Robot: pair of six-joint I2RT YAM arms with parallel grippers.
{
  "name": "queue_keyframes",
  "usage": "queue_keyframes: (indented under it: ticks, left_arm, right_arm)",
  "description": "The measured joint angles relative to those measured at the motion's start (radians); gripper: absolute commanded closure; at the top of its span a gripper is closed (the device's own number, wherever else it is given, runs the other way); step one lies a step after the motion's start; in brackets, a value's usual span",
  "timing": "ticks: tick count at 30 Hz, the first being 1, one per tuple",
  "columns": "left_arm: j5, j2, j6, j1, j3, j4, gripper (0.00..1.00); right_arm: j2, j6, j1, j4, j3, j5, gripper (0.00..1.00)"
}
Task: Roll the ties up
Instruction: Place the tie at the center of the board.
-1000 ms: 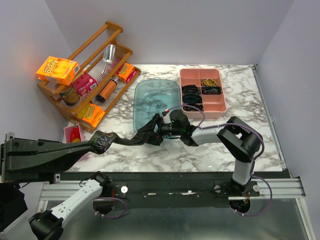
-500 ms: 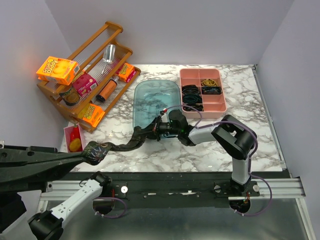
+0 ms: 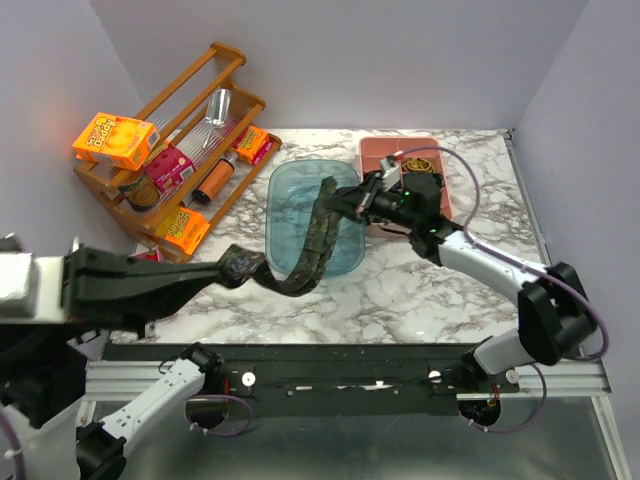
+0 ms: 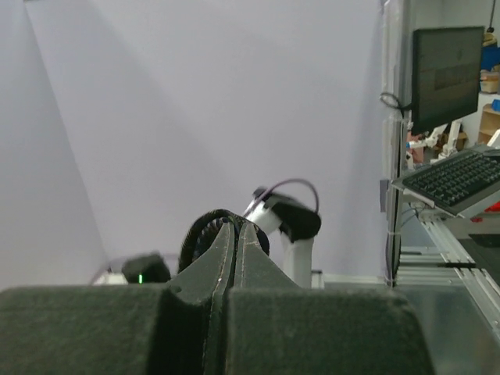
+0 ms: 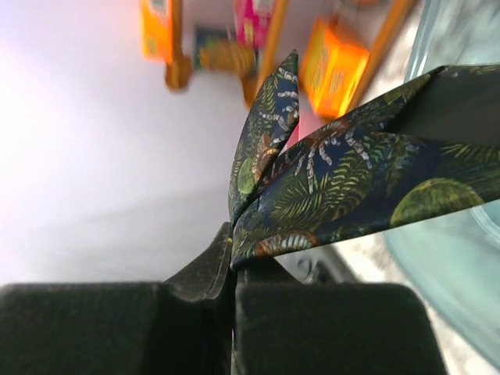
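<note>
The tie point(image 3: 312, 238) is off the tabletop point(image 3: 420, 295), strung between both arms. Its long axis runs on a diagonal, from high and near on the left down to far on the right. In between it sags in a slack bend. The bottom of that bend sits at the near rim of the tray point(image 3: 285, 180); I cannot tell whether it touches the rim or the tabletop there.

The far end is pinched in the right tool point(image 3: 352, 197), above the tray's right side. In the right wrist view the jaws are closed narrow on the leaf-patterned cloth point(image 5: 351, 195), with a pointed flap standing up just past the tips.

The near end meets the left tool point(image 3: 236, 265), high over the tabletop just left of the tray. In the left wrist view its jaws point(image 4: 236, 230) are pressed together, with a dark ridged edge curling over the tips. That edge is most likely the tie's end.

Both ends are held, so neither arm is nearer. What matters is the slack and twist between the two holds. My judgement is that rolling calls for the band to be drawn straight along that diagonal, or laid flat. One tool could then turn an end inward while the other feeds cloth.

The pink box point(image 3: 405, 232) lies just beyond the right tool.
</note>
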Motion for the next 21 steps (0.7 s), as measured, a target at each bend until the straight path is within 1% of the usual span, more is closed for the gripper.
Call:
queue_keyframes:
  ticks: [2, 5, 7, 10, 14, 18, 21]
  left_arm:
    - [-0.005, -0.002, -0.01, 0.0, -0.082, 0.04, 1.0]
    - [-0.004, 0.024, -0.07, 0.0, -0.233, 0.156, 1.0]
    - [0.0, 0.076, -0.124, 0.0, -0.32, 0.257, 1.0]
    - [0.0, 0.161, -0.185, 0.0, -0.409, 0.356, 1.0]
    - [0.0, 0.263, -0.247, -0.001, -0.496, 0.438, 1.0]
    - [0.0, 0.315, -0.293, -0.01, -0.539, 0.533, 1.0]
    - [0.0, 0.336, -0.322, -0.029, -0.566, 0.616, 1.0]
  right_arm:
    - [-0.097, -0.072, -0.069, -0.06, -0.023, 0.033, 0.92]
    - [-0.214, -0.151, -0.158, -0.108, -0.098, 0.051, 0.92]
    - [-0.269, -0.19, -0.22, -0.144, -0.161, 0.052, 0.92]
    - [-0.346, -0.238, -0.329, -0.215, -0.27, 0.048, 0.92]
    - [-0.474, -0.311, -0.513, -0.35, -0.373, 0.033, 0.91]
    - [-0.614, -0.41, -0.692, -0.472, -0.379, 0.019, 0.9]
    - [-0.652, -0.473, -0.822, -0.509, -0.389, -0.024, 0.9]
